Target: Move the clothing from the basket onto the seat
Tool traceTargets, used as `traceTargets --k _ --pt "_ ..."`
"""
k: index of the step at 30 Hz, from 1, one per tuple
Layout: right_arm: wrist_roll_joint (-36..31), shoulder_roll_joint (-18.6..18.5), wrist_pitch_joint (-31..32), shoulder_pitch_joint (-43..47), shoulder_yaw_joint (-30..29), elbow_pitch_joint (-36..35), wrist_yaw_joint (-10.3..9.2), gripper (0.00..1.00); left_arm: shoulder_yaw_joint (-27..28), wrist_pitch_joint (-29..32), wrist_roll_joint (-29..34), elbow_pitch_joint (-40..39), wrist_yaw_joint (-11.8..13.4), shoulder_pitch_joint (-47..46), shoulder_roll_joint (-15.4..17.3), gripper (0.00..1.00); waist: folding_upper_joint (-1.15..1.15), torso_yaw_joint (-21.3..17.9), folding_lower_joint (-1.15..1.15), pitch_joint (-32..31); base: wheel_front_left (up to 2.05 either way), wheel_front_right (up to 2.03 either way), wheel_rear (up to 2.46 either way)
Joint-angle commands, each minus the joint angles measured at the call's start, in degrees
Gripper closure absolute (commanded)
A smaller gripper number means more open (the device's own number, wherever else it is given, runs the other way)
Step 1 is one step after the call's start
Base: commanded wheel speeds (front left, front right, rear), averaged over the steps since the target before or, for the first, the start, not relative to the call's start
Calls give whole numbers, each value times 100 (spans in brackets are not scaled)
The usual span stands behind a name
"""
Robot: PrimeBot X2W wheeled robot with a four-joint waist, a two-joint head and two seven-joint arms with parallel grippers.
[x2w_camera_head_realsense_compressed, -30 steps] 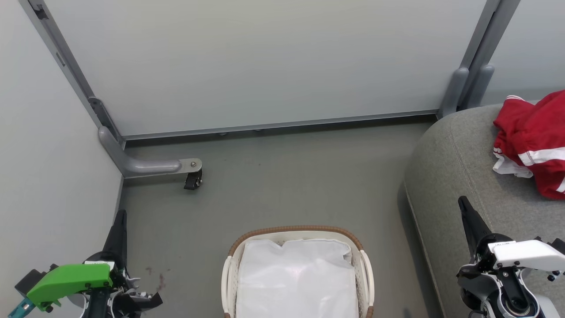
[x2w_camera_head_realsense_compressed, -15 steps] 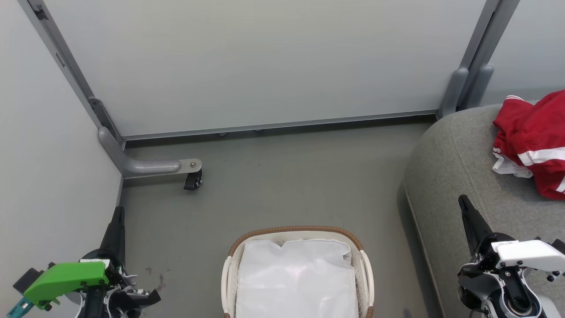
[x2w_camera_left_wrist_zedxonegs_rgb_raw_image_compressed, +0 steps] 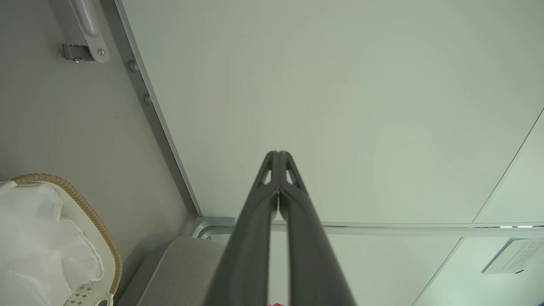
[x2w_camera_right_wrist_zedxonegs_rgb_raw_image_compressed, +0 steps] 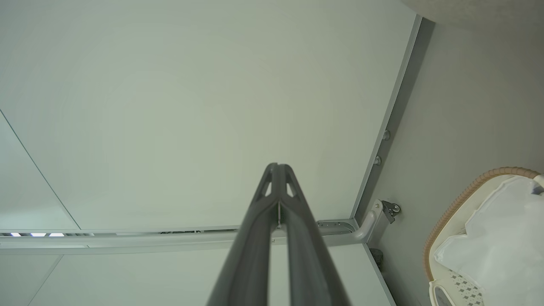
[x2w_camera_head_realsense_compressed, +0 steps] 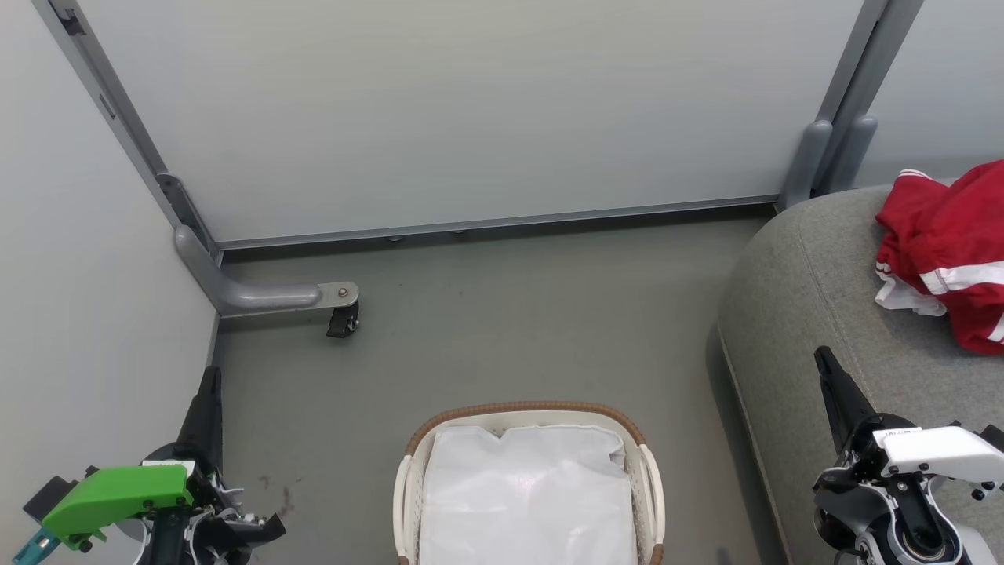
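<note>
Left gripper (x2w_camera_head_realsense_compressed: pixel 210 375): I have it at 7 o'clock in my head view, long dark fingers pointing up, over the floor (x2w_camera_head_realsense_compressed: pixel 510 329) close to the left wall. From its wrist camera I see the two fingers pressed together down to the tips, so the claw is narrow and grips no object.
Right gripper (x2w_camera_head_realsense_compressed: pixel 821 357): it sits at 4 o'clock, fingers pointing up, in front of the seat's near part. Its wrist camera shows me the fingers meeting at the tips, which is also narrow.
Clothing (x2w_camera_head_realsense_compressed: pixel 949 243): a bright red heap with white stripes and a white panel at 3 o'clock. It lies on top of the seat, cut off by the view's right edge, apart from the right gripper and well apart from the basket.
Seat (x2w_camera_head_realsense_compressed: pixel 816 298): grey woven fabric, from 2 to 5 o'clock, with a rounded corner toward the floor.
Basket (x2w_camera_head_realsense_compressed: pixel 533 408): at 6 o'clock on the floor, between my two grippers and touching neither, with a brown woven rim.
Liner cloth (x2w_camera_head_realsense_compressed: pixel 525 494): white, spread across the basket's inside.
Caster (x2w_camera_head_realsense_compressed: pixel 343 320): a small black wheel under a grey frame foot at 9 o'clock, well apart from the basket.
</note>
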Motion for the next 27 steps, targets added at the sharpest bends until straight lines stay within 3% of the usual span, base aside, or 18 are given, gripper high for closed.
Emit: traceTargets --k 1,27 --pt "17 -34 9 64 -11 -21 -2 100 15 21 -19 -10 -35 -60 25 100 0 0 0 0 0 0 0" --pt "18 -34 8 63 -10 -20 -2 100 16 23 -18 -11 -35 -60 24 100 0 0 0 0 0 0 0"
